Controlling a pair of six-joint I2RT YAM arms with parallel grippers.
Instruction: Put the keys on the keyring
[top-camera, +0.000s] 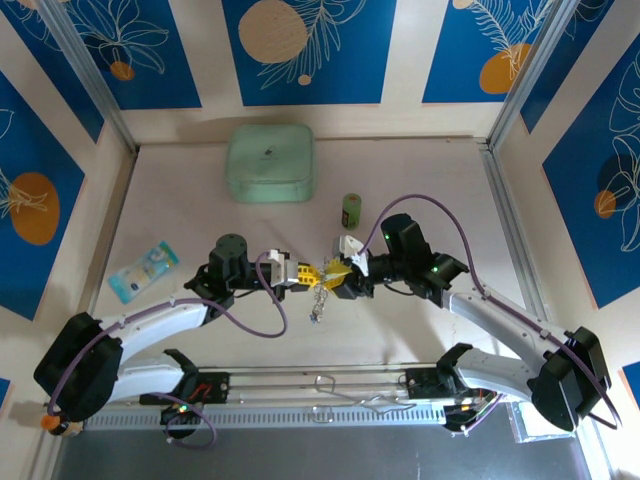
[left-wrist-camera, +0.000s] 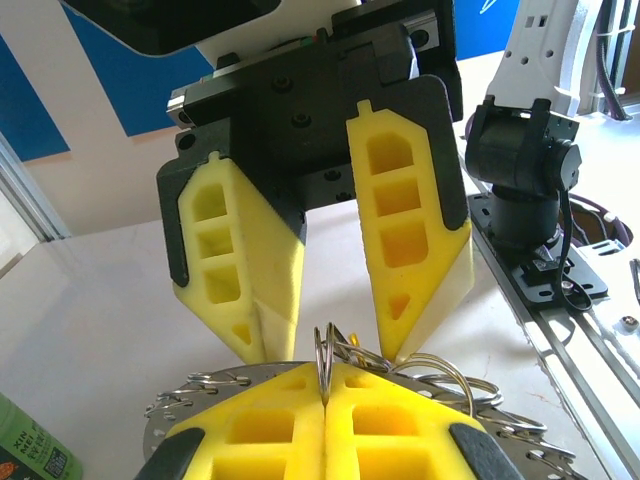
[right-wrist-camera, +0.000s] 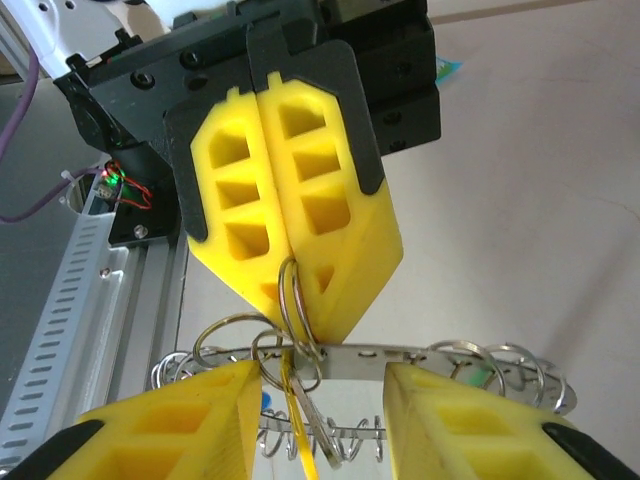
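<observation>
Nearest the left wrist lens, my left gripper (left-wrist-camera: 325, 388) is pinched tight on a small wire loop of the keyring (left-wrist-camera: 190, 390). The coiled hoop spreads to either side just beneath the fingertips. This grip, I judge, steadies the ring so the other arm can work on it. Opposite, my right gripper (left-wrist-camera: 328, 348) stands wide, one fingertip on either side of the loop, gripping nothing.

Right wrist view: my right fingers sit apart at the bottom, with the hoop running across between them. The keys (right-wrist-camera: 312, 440), one showing yellow, hang just below it between those fingers; whether they are threaded on I cannot tell. The spread presumably leaves room to close on a key.

Top view: both grippers meet tip to tip, keys dangling beneath them.
</observation>
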